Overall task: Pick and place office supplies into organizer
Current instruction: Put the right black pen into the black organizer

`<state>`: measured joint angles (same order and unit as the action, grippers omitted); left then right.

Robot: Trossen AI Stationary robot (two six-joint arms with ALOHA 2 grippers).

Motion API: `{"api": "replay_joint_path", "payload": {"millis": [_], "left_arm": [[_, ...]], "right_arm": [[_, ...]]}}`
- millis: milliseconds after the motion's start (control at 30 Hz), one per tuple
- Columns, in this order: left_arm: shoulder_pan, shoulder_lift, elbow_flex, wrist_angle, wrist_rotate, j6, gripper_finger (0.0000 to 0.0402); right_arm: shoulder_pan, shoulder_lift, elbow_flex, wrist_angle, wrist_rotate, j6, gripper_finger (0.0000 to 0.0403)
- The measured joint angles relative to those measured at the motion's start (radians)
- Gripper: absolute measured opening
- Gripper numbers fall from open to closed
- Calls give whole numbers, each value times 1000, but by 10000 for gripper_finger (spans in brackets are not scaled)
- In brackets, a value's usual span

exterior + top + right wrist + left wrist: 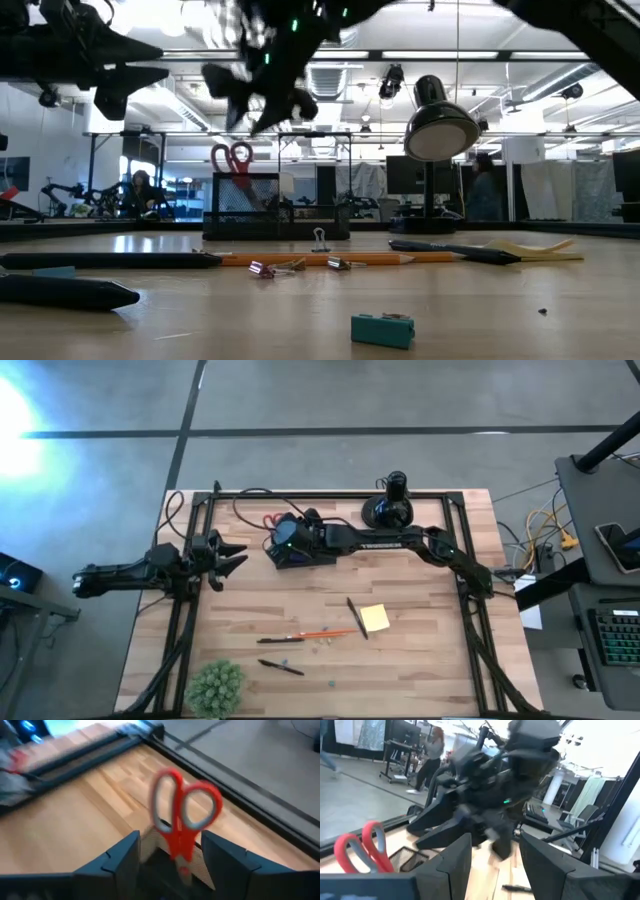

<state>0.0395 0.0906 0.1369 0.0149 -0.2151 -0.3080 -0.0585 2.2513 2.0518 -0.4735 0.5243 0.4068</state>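
The red-handled scissors (184, 815) stand blades-down in the organizer (300, 552), handles up, so one item looks stowed. The right gripper (170, 857) hangs just above that box with its fingers parted on either side of the handles and not touching them, which reads as a release just made. The left gripper (228, 556) waits near the table's left edge, well apart from the loose items, its fingers apart and holding nothing.

Most of the work seems left. Out on the table (420, 670) lie a yellow sticky-note pad (375, 618), a black pen (357, 617) just beside it, an orange pencil (325, 633), another black pen (282, 667), a few small binder clips (300, 265) and a tiny blue piece (383, 329).

The organizer is a dark rectangular box with a fine wire-mesh wall; its compartments cannot be made out. The scissor handles are smooth glossy plastic loops. The pad is a flat square of paper with one edge curling up. The pens and pencil are thin, stiff rods. The tabletop is pale wood in plank strips. The green plant ball (216, 686) at the near edge is fuzzy and round
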Motion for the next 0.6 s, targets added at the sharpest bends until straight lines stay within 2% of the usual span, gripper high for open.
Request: {"api": "replay_joint_path", "payload": {"millis": [100, 200, 433, 600], "left_arm": [[0, 0, 5, -1, 0, 0, 153], [0, 0, 5, -5, 1, 0, 153], [0, 0, 3, -6, 1, -1, 153], [0, 2, 2, -8, 4, -3, 153]], "right_arm": [[27, -57, 3, -85, -4, 10, 212], [54, -96, 2, -247, -17, 60, 216], [143, -142, -1, -737, -218, 113, 215], [239, -140, -29, -836, -244, 83, 215]]}}
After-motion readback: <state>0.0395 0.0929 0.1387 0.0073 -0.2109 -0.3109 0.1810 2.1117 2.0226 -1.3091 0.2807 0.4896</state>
